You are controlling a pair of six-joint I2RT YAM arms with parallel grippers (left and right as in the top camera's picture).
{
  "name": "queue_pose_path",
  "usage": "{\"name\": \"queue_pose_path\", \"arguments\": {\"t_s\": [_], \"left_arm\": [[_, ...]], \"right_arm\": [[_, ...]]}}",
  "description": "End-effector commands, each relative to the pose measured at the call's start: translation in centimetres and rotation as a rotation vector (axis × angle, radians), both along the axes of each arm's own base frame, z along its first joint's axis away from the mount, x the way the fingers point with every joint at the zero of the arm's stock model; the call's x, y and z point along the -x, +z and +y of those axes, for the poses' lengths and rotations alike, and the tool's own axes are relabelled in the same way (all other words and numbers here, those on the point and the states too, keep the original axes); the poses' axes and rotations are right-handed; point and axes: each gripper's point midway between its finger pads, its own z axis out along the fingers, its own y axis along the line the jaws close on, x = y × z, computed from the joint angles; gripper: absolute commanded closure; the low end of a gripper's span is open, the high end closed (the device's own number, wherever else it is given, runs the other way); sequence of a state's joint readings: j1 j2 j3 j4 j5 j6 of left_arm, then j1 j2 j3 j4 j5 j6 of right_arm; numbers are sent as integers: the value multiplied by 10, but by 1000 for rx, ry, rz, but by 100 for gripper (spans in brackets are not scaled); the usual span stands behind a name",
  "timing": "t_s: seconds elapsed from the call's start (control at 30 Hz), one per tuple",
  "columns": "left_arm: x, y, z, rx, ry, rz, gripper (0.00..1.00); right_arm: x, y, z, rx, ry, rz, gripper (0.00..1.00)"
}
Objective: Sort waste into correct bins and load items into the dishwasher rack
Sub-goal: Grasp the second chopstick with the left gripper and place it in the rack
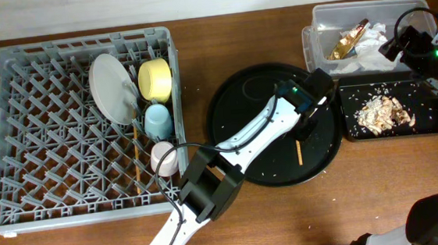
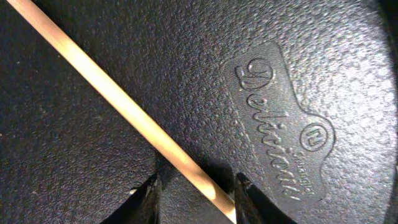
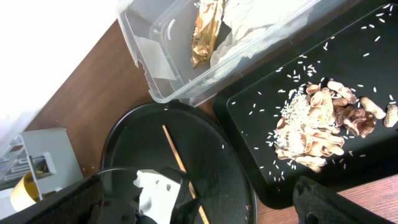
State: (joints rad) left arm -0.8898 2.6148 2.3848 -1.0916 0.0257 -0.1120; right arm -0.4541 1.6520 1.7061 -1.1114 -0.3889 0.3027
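One wooden chopstick (image 1: pixel 300 152) lies on the large round black tray (image 1: pixel 234 113). My left gripper (image 1: pixel 306 126) is down on that tray, open, with its fingertips (image 2: pixel 198 198) on either side of the chopstick (image 2: pixel 124 112) but not closed on it. My right gripper (image 1: pixel 402 45) hovers open and empty (image 3: pixel 199 196) over the bins. The dishwasher rack (image 1: pixel 15 115) holds the plate (image 1: pixel 112 88), yellow bowl (image 1: pixel 155 79), blue cup (image 1: pixel 157 121) and pinkish cup (image 1: pixel 164 158). The clear tub (image 1: pixel 314 37) holds the gold wrapper (image 1: pixel 347 42) and napkins (image 1: pixel 371 46). The shallow black tray (image 1: pixel 434 125) holds food scraps (image 1: pixel 383 113).
Rice grains are scattered on the shallow tray (image 3: pixel 249 106) and a few crumbs on the round tray and the table. A thin brown stick (image 1: pixel 137 164) stands among the rack's pegs beside the cups. The left arm stretches across the round tray.
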Motion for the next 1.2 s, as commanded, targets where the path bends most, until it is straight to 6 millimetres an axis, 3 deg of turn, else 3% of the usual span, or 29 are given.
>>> {"name": "queue_pose_path", "arguments": {"t_s": [0.0, 0.07, 0.17, 0.3, 0.4, 0.43, 0.47, 0.53, 0.57, 0.6, 0.67, 0.7, 0.73, 0.8, 0.83, 0.87, 0.97, 1.07, 1.1, 1.17], "left_arm": [[2, -22, 6, -49, -14, 14, 66], [2, -22, 6, -48, -14, 16, 73], [4, -23, 9, -61, -14, 24, 92], [-8, -2, 30, -139, 19, -19, 100], [-40, 65, 59, -106, 99, -57, 100], [-50, 91, 77, -108, 135, -82, 100], [-62, 130, 108, -85, 195, -112, 100], [-85, 189, 139, 49, 274, -190, 100], [-93, 229, 171, 71, 326, -261, 100], [-96, 265, 200, 99, 359, -322, 100], [-90, 305, 236, 123, 414, -374, 100], [-79, 322, 266, 93, 462, -386, 100], [-68, 326, 294, 36, 508, -382, 100], [-23, 301, 369, -129, 667, -252, 100], [-9, 277, 390, -178, 733, -171, 100], [-7, 236, 399, -227, 777, -86, 100], [-17, 162, 394, -239, 772, -29, 100], [-12, 119, 405, -256, 844, 7, 100], [-10, 103, 417, -260, 890, 21, 100], [-11, 89, 425, -256, 909, 16, 100]], "right_arm": [[0, 7, 0, 22, 7, -16, 2], [0, 7, 0, 22, 7, -16, 2], [0, 7, 0, 22, 7, -16, 2], [0, 7, 0, 22, 7, -16, 1], [0, 7, 0, 22, 7, -16, 1], [0, 7, 0, 22, 7, -16, 2], [0, 7, 0, 22, 7, -16, 2], [0, 7, 0, 22, 7, -16, 2], [0, 7, 0, 22, 7, -16, 2], [0, 7, 0, 22, 7, -16, 2], [0, 7, 0, 22, 7, -16, 1], [0, 7, 0, 22, 7, -16, 1], [0, 7, 0, 22, 7, -16, 2], [0, 7, 0, 22, 7, -16, 1], [0, 7, 0, 22, 7, -16, 2], [0, 7, 0, 22, 7, -16, 2], [0, 7, 0, 22, 6, -16, 2], [0, 7, 0, 22, 7, -16, 2], [0, 7, 0, 22, 7, -16, 2], [0, 7, 0, 22, 7, -16, 2]]}}
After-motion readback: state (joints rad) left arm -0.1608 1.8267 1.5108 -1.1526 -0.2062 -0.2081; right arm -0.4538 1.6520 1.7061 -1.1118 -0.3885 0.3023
